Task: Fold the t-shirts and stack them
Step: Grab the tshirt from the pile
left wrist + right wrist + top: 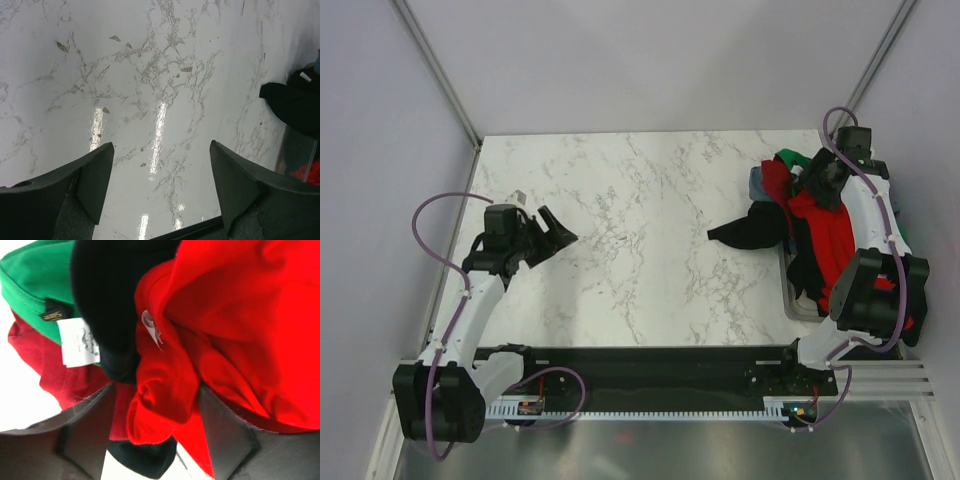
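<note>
A pile of t-shirts lies in a clear bin at the table's right edge. The bright red shirt is on top, a black one spills left onto the table, and green and grey-blue show at the far end. My right gripper is down in the pile. In the right wrist view it is open, with a fold of the bright red shirt between the fingers, beside black, green and dark red cloth. My left gripper is open and empty over bare table.
The clear bin holds the pile; its edge also shows in the left wrist view by the black shirt. The marble table is walled on three sides. The right arm's elbow hangs over the bin.
</note>
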